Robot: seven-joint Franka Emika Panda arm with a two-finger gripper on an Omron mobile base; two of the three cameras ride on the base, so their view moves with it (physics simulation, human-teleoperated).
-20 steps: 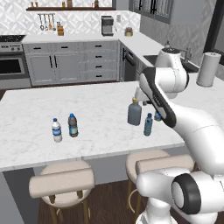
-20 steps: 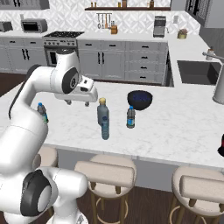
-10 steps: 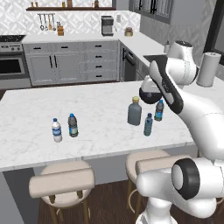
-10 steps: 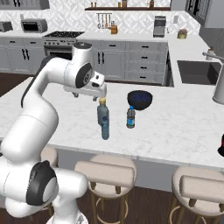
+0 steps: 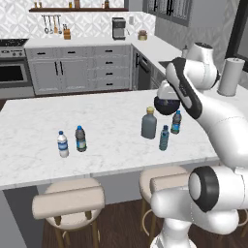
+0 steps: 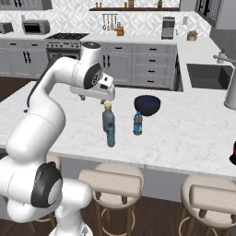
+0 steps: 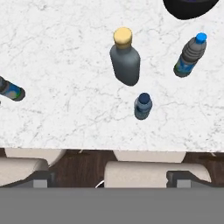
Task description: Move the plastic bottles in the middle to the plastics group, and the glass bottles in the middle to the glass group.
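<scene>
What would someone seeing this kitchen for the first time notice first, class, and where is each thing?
The big white robot arm rears over the marble island, its gripper hanging above the counter. Below it, three bottles stand together mid-counter: a broad grey-blue bottle with a tan stopper and two slim ones beside a dark bowl. Two small water bottles stand apart toward the island's other end.

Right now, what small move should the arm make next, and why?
Probably lower the gripper toward the blue bottle. The hand hangs high above the counter holding nothing, and all three middle bottles stand untouched; the blue one sits closest to the hand view's centre.
</scene>
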